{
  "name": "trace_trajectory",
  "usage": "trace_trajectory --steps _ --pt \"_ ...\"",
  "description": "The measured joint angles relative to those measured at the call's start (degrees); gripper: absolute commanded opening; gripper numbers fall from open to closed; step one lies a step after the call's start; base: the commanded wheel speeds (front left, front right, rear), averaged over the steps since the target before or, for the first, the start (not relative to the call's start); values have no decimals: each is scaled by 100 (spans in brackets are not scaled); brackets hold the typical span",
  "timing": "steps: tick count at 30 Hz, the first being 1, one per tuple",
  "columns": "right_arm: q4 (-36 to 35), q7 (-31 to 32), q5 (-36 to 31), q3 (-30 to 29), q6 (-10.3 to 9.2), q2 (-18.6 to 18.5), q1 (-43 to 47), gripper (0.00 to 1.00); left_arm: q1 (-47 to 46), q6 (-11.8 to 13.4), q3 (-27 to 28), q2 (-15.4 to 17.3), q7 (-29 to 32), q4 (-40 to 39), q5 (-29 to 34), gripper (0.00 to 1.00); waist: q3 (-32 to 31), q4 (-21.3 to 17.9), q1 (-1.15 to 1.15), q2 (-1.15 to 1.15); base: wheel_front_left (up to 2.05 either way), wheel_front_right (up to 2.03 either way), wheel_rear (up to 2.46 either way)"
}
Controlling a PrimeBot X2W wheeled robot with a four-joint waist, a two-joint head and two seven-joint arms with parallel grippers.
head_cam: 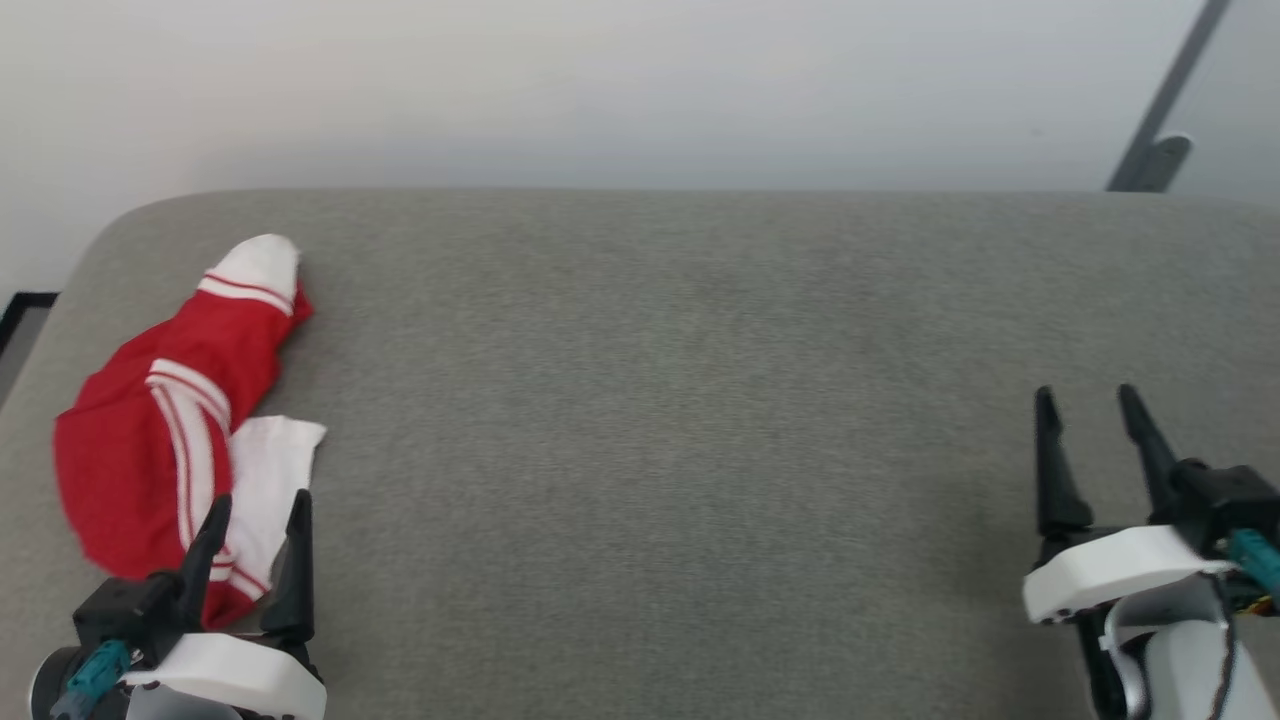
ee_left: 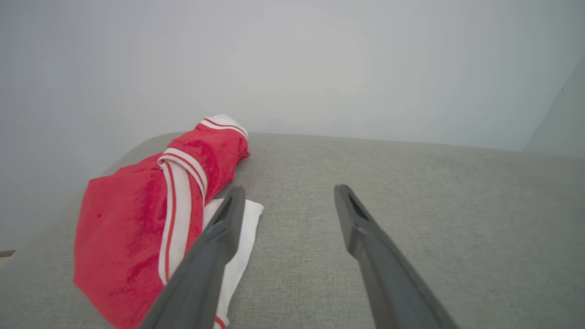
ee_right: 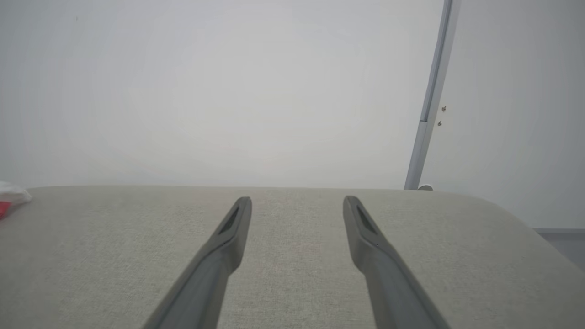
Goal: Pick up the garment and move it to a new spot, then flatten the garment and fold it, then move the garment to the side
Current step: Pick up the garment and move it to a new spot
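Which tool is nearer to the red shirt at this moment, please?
Left. The left tool stands open at the near edge of the red shirt; the right tool, also open, is far across the grey surface.

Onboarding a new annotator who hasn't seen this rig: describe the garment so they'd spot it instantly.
Start at the wide grey fabric surface and go to its left end. There, just ahead of the open left gripper, lies the garment, crumpled in a heap. It is the one bright red thing there, with white sleeve ends and thin red-and-white stripe trim.
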Motion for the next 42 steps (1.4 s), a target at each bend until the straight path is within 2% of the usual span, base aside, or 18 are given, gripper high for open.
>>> trace_trajectory --steps 9,15,16,22,27,33,37,42 --pt "180 -86 -207 478 1 158 31 100 241 0 427 -301 -91 5 308 100 -26 661 0 0 0 0 0" --pt "278 -100 -105 671 1 203 29 100 364 0 570 -464 -98 40 435 100 -57 1333 0 0 0 0 0" --pt "278 -100 -105 671 1 203 29 100 364 0 570 -464 -98 40 435 100 -57 1333 0 0 0 0 0" --pt "387 -100 -15 850 1 226 21 100 461 0 605 -561 -98 15 465 100 -83 2078 0 0 0 0 0" --pt "572 -101 92 1354 1 242 -268 100 672 0 931 -730 -98 -157 449 100 -42 2569 0 0 0 0 0" --pt "809 -100 190 1719 2 250 -605 100 824 0 1132 -949 -98 -353 414 100 149 2709 0 0 0 0 0" --pt "872 -100 208 1695 2 250 -647 100 799 0 890 -957 -98 -338 372 100 161 2667 0 0 0 0 0" --pt "761 -101 134 1454 1 244 -455 100 214 -1 41 -346 -98 -209 202 100 177 2522 0 0 0 0 0"
